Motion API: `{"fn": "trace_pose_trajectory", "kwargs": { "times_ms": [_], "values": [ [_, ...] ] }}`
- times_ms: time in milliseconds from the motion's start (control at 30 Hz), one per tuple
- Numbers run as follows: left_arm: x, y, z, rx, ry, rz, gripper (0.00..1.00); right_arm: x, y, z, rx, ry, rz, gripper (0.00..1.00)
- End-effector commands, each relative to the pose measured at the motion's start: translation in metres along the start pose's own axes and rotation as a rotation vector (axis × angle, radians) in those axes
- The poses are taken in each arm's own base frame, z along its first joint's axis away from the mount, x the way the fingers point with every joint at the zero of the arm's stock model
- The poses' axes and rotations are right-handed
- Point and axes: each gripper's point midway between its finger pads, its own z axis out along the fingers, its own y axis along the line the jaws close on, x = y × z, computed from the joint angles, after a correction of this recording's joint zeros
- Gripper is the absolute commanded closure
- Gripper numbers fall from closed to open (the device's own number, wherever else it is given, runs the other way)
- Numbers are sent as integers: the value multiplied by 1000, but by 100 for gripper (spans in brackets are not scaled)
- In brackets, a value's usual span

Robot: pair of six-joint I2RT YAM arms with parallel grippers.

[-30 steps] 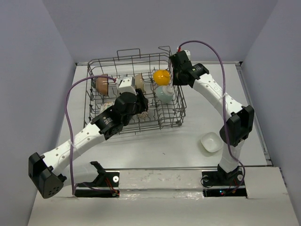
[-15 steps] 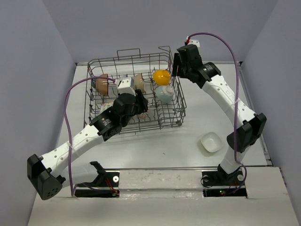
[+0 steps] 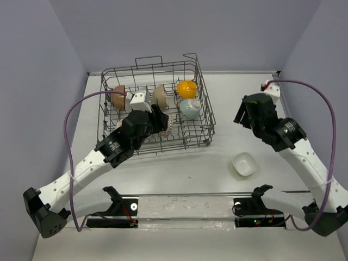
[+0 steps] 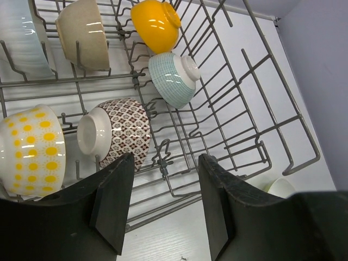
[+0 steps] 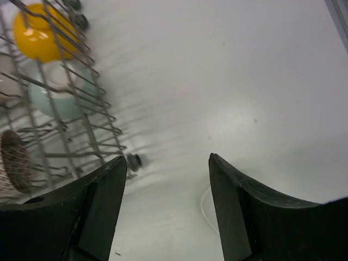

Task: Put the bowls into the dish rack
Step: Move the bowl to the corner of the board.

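The dish rack (image 3: 205,111) stands at the middle back with several bowls on edge among its tines: brown (image 3: 118,95), squarish white (image 3: 140,99), beige (image 3: 160,94), orange-yellow (image 3: 186,87), pale teal (image 3: 190,108) and a patterned one (image 3: 167,125). My left gripper (image 3: 159,118) hovers over the rack's near side, open and empty (image 4: 166,160), just in front of the patterned bowl (image 4: 117,130) and a yellow-dotted bowl (image 4: 30,147). A squarish white bowl (image 3: 244,163) lies on the table at the right. My right gripper (image 3: 243,115) hangs open and empty (image 5: 167,159) above the table between rack and that bowl, whose rim (image 5: 206,209) shows low in the right wrist view.
The rack's tall wire wall (image 5: 65,125) stands close to the left of my right gripper. Purple cables loop from both wrists. Side walls (image 3: 49,109) bound the white table (image 3: 185,171) left and right.
My right arm has swung away from the rack's far right corner, out to the right and nearer over the table. My left arm has drawn back slightly toward the rack's near side.
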Motion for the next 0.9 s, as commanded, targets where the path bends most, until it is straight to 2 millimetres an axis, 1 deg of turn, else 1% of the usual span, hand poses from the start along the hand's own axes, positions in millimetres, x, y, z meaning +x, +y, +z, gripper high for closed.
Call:
{"fn": "trace_pose_trajectory", "kwargs": {
  "times_ms": [0, 33, 100, 133, 200, 233, 267, 300, 333, 367, 400, 467, 600, 667, 833, 867],
  "values": [
    [-3, -5, -5, 43, -12, 18, 41, 72, -57, 4, 190, 104, 51, 33],
    [-3, -5, -6, 46, -13, 20, 41, 82, -63, 4, 205, 120, 60, 33],
    [-4, -6, -8, 54, -17, 25, 40, 101, -68, 3, 213, 158, 114, 34],
    [-3, -4, -9, 52, -17, 33, 40, 120, -70, 1, 201, 203, 159, 34],
    [-4, -2, -10, 46, -22, 39, 40, 142, -71, -2, 186, 253, 211, 34],
    [-2, 1, -10, 39, -20, 42, 40, 167, -75, -2, 185, 318, 220, 34],
    [-1, 2, -10, 37, -20, 45, 40, 173, -76, -6, 171, 324, 273, 34],
    [-3, 1, -11, 42, -31, 39, 40, 181, -78, -7, 169, 340, 285, 34],
    [1, 4, -10, 40, -30, 42, 40, 191, -80, -9, 163, 367, 293, 35],
    [2, 5, -10, 40, -36, 41, 39, 201, -86, -10, 173, 378, 298, 35],
    [-2, 4, -12, 49, -57, 32, 39, 209, -92, -12, 193, 397, 290, 35],
    [-1, 7, -14, 48, -64, 28, 39, 224, -102, -14, 226, 430, 271, 36],
    [-2, 6, -15, 50, -64, 26, 38, 226, -100, -13, 227, 447, 260, 35],
    [-4, 7, -16, 49, -68, 23, 38, 232, -99, -11, 229, 471, 244, 35],
    [-5, 8, -18, 45, -76, 23, 38, 238, -100, -8, 289, 520, 204, 35],
    [-4, 8, -17, 46, -74, 22, 38, 242, -100, -6, 306, 538, 194, 35]
  ]
}}
